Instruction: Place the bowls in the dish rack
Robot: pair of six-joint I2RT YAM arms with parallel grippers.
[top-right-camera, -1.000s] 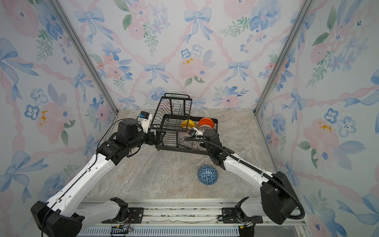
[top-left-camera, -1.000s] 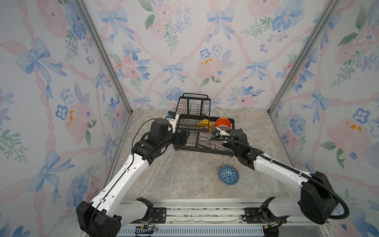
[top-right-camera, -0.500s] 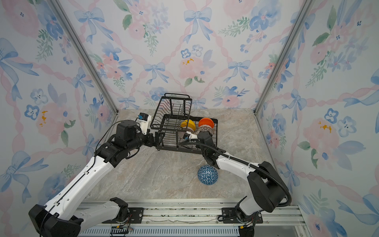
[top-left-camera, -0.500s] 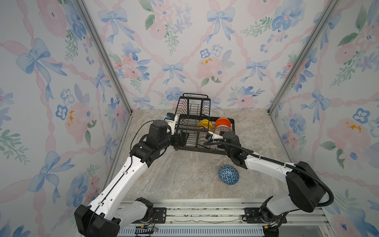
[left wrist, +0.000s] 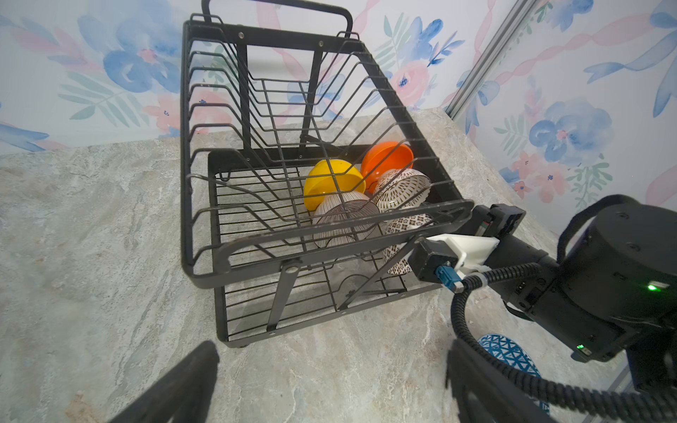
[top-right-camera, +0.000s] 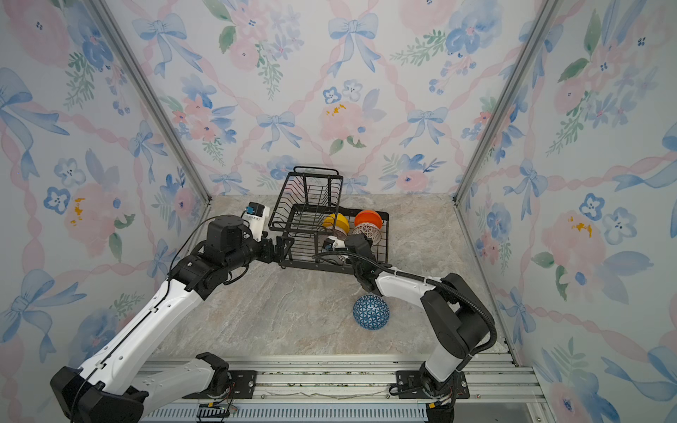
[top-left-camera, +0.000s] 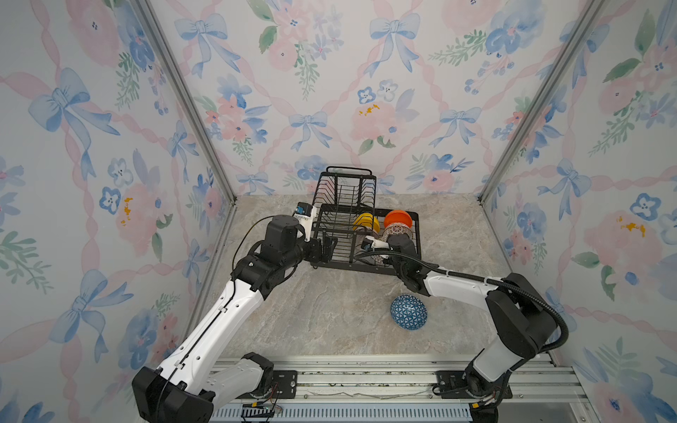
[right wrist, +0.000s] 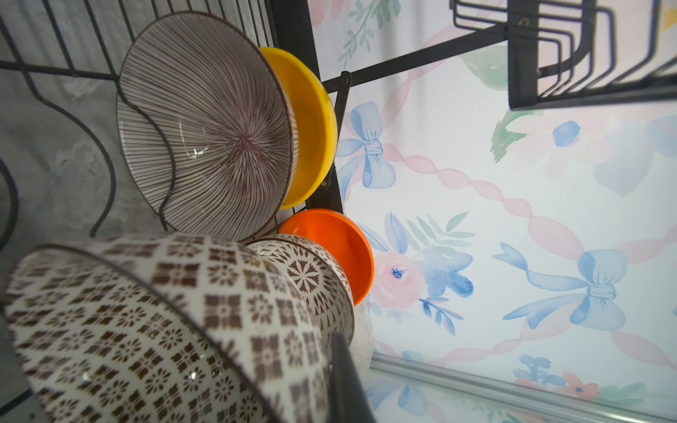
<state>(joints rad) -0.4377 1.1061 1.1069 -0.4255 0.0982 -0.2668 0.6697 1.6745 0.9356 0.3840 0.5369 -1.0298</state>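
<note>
Opening the right gripper (right wrist: 334, 368), clamped on the mosaic bowl (right wrist: 146, 329) rim, may knock it against the lattice bowl (right wrist: 304, 278) just beyond. The left gripper (top-left-camera: 326, 246) stands wide beside the rack (top-left-camera: 351, 266).

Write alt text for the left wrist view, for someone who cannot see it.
A black two-tier dish rack on a marbled table holds a yellow bowl, orange bowl, striped bowl and lattice bowl on edge in its lower tray. The right arm reaches in holding a checked bowl; a blue bowl sits on the table.
</note>
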